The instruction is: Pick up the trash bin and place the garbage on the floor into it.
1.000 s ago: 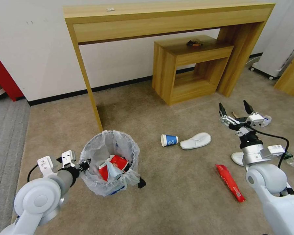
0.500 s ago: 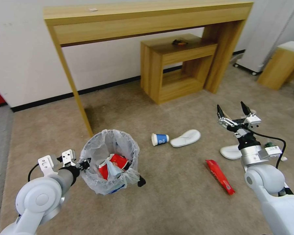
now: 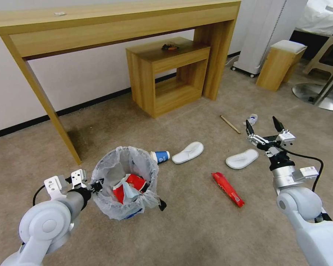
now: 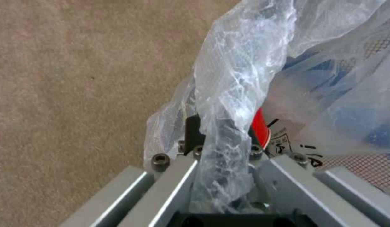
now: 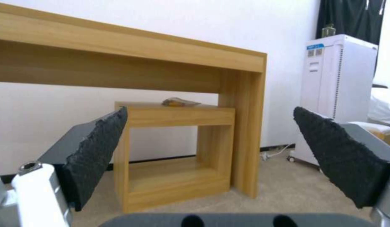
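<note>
The trash bin (image 3: 125,183) hangs at the robot's lower left over the carpet floor (image 3: 196,229), its crinkly plastic bag (image 4: 232,82) folded over the rim and red-and-white litter already inside. The left gripper (image 3: 96,186) is clamped on the near rim, bag and all — likely so the bin travels with the robot and stays mouth-up for drops. The right gripper (image 3: 263,127) is held out above the floor with its fingers spread wide and nothing between them, ready for a pickup.

Garbage lies between the two arms: a blue cup (image 3: 160,156) just beside the bin, two white slippers (image 3: 188,152) (image 3: 242,159), a red wrapper (image 3: 228,189), and farther out a wooden stick (image 3: 230,124) and a small bottle (image 3: 252,119). The carpet around them is open — only the long table's leg (image 3: 51,114) and the low wooden shelf (image 3: 166,75) hem the far side.
</note>
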{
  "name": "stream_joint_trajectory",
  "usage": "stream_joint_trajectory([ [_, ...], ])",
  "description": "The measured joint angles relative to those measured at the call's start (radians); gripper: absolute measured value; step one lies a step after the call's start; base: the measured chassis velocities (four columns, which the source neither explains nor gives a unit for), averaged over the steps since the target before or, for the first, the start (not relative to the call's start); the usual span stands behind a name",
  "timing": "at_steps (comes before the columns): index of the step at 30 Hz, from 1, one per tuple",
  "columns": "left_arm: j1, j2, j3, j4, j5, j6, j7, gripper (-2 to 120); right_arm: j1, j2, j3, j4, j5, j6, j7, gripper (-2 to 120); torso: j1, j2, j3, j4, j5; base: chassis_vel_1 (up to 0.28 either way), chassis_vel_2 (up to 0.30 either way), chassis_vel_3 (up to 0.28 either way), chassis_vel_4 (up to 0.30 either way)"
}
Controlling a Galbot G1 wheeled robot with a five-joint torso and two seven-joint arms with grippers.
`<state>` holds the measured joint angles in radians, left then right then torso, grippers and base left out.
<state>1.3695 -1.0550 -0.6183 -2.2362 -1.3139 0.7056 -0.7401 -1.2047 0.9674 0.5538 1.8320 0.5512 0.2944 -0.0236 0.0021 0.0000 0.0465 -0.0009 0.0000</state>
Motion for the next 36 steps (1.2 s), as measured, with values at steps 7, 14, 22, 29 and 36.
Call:
stream_joint_trajectory([
  [7,-0.012,0.001,-0.010,0.004,-0.009,0.000,-0.007,0,-0.003,0.003,0.000,-0.003,0.003,-0.003,-0.009,100,0.000,0.000,0.000,-0.0009,0.0000,0.000,0.000,0.000,0.000],
  [14,-0.024,0.003,-0.025,0.008,-0.022,0.000,-0.014,0,-0.006,0.002,-0.001,-0.005,0.003,0.006,-0.016,100,0.000,0.000,0.000,-0.0008,-0.0001,-0.008,0.006,0.007,-0.003],
  [22,-0.020,0.001,-0.025,0.009,-0.025,0.000,-0.009,0,-0.004,0.003,-0.005,-0.007,0.002,0.008,-0.017,100,0.000,0.000,0.000,-0.0009,0.0000,-0.128,0.121,0.130,-0.142],
  [29,-0.022,0.002,-0.025,0.011,-0.024,0.000,-0.004,0,-0.004,0.002,-0.005,-0.010,0.000,0.010,-0.017,100,0.000,0.000,0.000,-0.0006,0.0001,-0.215,0.206,0.217,-0.218],
  [36,-0.024,0.004,-0.031,0.014,-0.024,0.002,0.001,0,-0.005,-0.002,-0.017,-0.013,-0.007,0.016,-0.009,100,0.000,0.000,0.000,-0.0008,-0.0001,-0.064,0.074,0.051,-0.062],
])
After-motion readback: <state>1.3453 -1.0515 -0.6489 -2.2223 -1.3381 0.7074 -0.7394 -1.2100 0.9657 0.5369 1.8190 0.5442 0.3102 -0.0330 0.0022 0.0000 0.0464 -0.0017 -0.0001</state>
